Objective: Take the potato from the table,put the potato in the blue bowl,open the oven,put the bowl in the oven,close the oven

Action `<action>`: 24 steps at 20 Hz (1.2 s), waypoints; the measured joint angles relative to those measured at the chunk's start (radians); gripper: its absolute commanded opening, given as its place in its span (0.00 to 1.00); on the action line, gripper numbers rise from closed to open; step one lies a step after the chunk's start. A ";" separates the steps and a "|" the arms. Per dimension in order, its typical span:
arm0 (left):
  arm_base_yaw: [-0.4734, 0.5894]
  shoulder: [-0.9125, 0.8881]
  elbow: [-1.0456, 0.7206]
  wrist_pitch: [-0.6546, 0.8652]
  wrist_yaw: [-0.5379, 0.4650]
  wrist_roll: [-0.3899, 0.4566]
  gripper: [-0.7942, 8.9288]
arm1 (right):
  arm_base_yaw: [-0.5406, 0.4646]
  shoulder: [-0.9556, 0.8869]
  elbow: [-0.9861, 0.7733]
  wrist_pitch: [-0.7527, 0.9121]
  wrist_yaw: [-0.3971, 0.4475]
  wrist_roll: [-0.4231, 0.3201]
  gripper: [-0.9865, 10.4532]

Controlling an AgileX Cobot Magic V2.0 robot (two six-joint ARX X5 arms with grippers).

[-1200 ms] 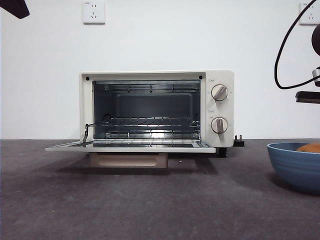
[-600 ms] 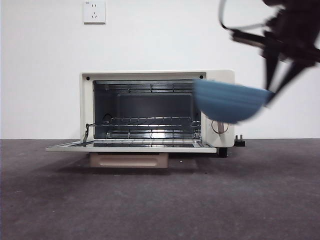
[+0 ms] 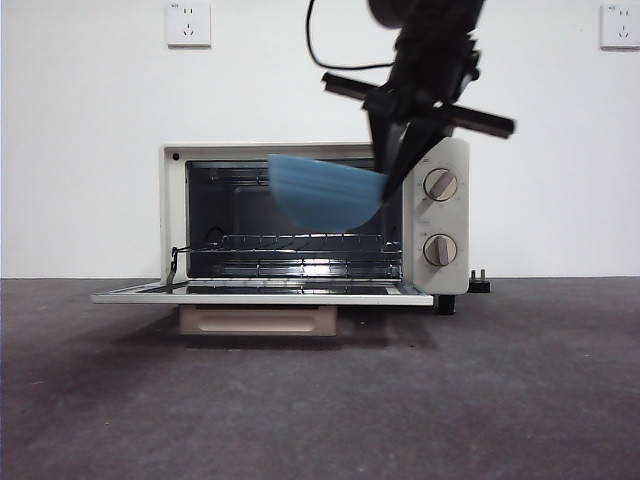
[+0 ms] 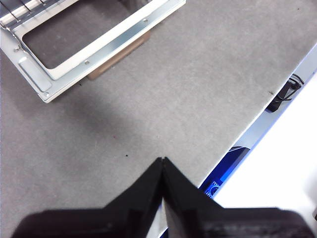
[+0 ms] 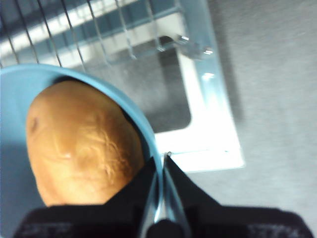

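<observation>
The blue bowl (image 3: 325, 192) hangs in the air in front of the upper right of the oven's (image 3: 440, 150) open cavity. My right gripper (image 3: 392, 178) comes down from above and is shut on the bowl's right rim. In the right wrist view the jaws (image 5: 162, 157) pinch the rim of the blue bowl (image 5: 15, 99), and the orange-brown potato (image 5: 84, 144) lies inside it. The oven door (image 3: 260, 296) lies flat open. My left gripper (image 4: 162, 159) is shut and empty above the table (image 4: 198, 74), out of the front view.
A wire rack (image 3: 300, 242) spans the oven's inside. Two knobs (image 3: 439, 184) sit on its right panel. A black plug (image 3: 478, 282) lies behind the oven's right foot. The left wrist view shows the door's corner (image 4: 44, 89) and the table's edge (image 4: 257, 124).
The right gripper lifted the bowl with the potato from the table at the far right and has carried it leftward to the front of the open oven.
</observation>
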 measured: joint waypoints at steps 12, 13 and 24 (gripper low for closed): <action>0.000 -0.004 0.000 0.000 0.000 0.000 0.08 | 0.005 0.093 0.141 0.016 0.124 0.370 0.07; 0.000 -0.004 0.000 0.000 0.000 0.000 0.08 | 0.005 0.105 0.141 0.048 0.114 0.389 0.07; 0.000 -0.004 0.000 0.002 0.000 0.000 0.08 | 0.006 0.163 0.142 0.105 0.116 0.470 0.07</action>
